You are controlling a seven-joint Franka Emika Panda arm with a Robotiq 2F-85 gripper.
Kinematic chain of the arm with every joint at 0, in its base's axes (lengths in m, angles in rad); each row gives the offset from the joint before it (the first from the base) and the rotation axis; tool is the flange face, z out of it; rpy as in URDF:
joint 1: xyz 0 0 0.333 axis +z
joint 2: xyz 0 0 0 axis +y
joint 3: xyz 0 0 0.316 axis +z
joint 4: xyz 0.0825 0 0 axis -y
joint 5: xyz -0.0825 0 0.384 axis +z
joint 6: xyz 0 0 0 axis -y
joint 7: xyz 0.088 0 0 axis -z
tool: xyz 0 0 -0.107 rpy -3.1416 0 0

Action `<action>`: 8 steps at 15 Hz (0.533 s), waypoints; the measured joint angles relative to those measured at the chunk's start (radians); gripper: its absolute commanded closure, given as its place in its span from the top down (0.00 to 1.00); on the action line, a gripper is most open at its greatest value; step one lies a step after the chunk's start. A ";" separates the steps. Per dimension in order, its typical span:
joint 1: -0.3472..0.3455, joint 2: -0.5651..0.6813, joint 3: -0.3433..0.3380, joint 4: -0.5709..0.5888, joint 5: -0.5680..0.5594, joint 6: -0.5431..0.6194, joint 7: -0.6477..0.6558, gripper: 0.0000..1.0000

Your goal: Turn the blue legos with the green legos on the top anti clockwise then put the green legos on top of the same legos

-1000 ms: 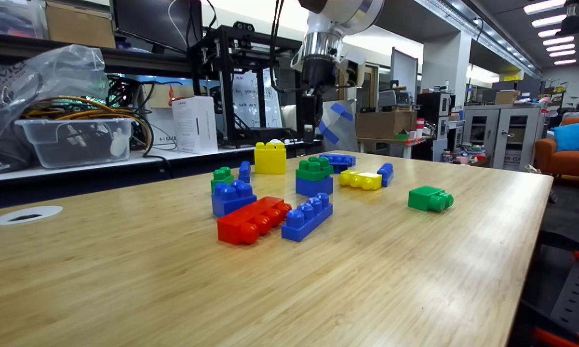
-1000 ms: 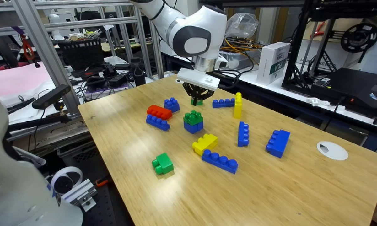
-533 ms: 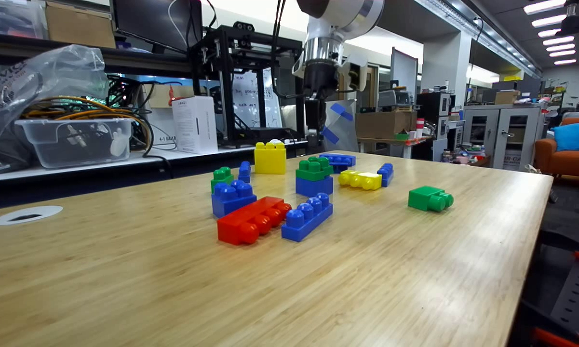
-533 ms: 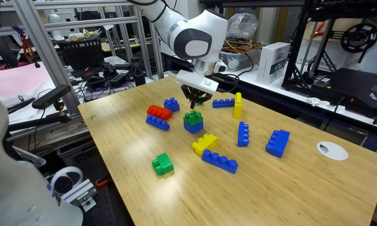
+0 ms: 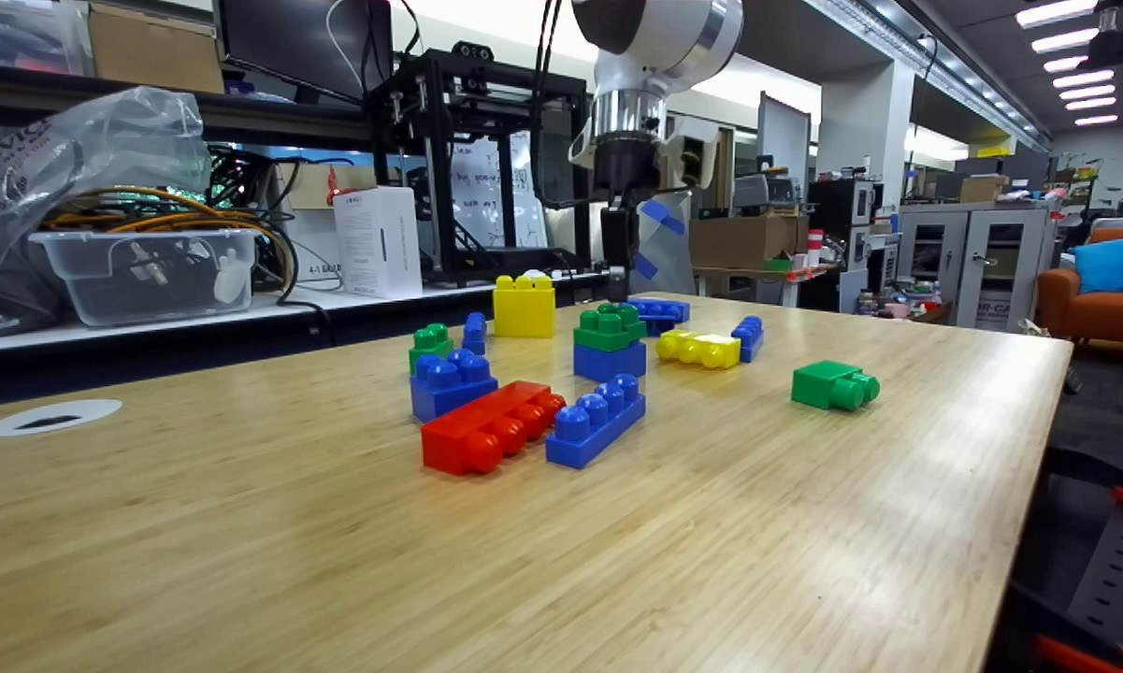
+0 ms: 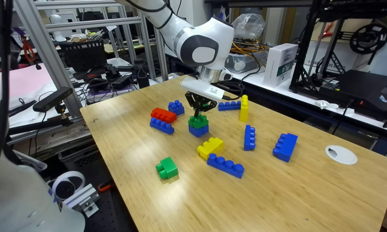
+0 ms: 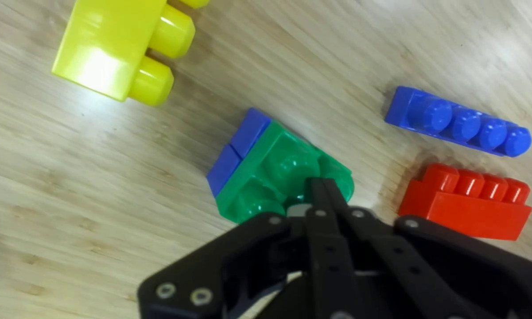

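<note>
Green legos (image 5: 610,329) on blue legos (image 5: 610,362), one tool (image 5: 620,289) above, jaws together; two yellow bricks (image 6: 211,147).

In an exterior view, ceiling lights (image 5: 1087,92) glow white, higher than the gripper (image 5: 620,290). Glare spots the wrist view's yellow brick (image 7: 110,44), well apart from the gripper.

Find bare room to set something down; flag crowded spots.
Bare tabletop shows in both exterior views between the lone green brick and the low blue brick beside the red brick. In an exterior view, more borders the white disc. Crowded: the red brick's cluster; the green legos on the blue legos, the gripper close above.
</note>
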 measured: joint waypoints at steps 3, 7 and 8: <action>-0.001 0.003 0.000 0.000 -0.010 -0.006 0.000 0.00; -0.001 0.003 0.000 0.000 -0.013 -0.017 0.000 0.00; -0.001 0.003 0.000 0.000 -0.013 -0.020 0.000 0.00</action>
